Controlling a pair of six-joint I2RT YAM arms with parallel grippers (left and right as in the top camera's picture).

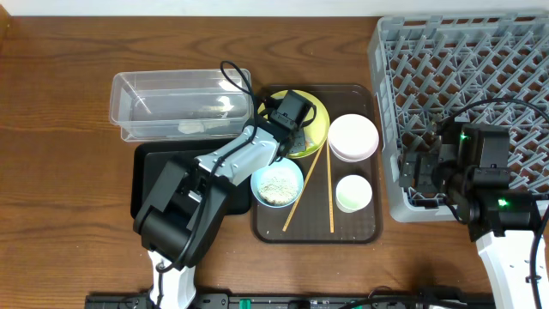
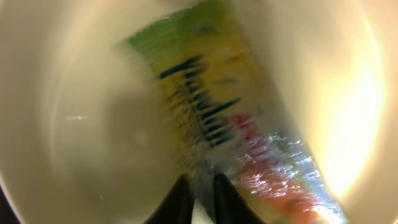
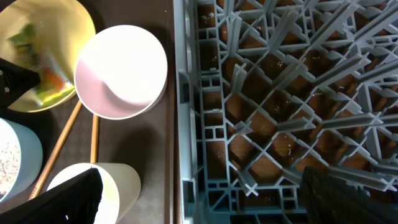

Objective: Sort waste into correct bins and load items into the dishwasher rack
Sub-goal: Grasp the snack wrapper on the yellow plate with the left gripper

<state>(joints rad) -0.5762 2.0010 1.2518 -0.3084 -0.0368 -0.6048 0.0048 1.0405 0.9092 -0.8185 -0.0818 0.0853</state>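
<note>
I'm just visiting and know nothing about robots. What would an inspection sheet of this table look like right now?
Surface: wooden table with a brown serving tray on it.
Job's things: yellow plate, pink bowl, blue bowl holding rice, white cup and two chopsticks on the serving tray; wrapper on the plate; clear tub and black tray beside it; grey rack, no dishes seen in it.
Clutter: whitish scraps in the tub, unclear what.
Grippers: left gripper shut on the wrapper; right gripper open over the rack's edge.
Cables: black cable loops over the tub.
Surroundings: nothing seen.
</note>
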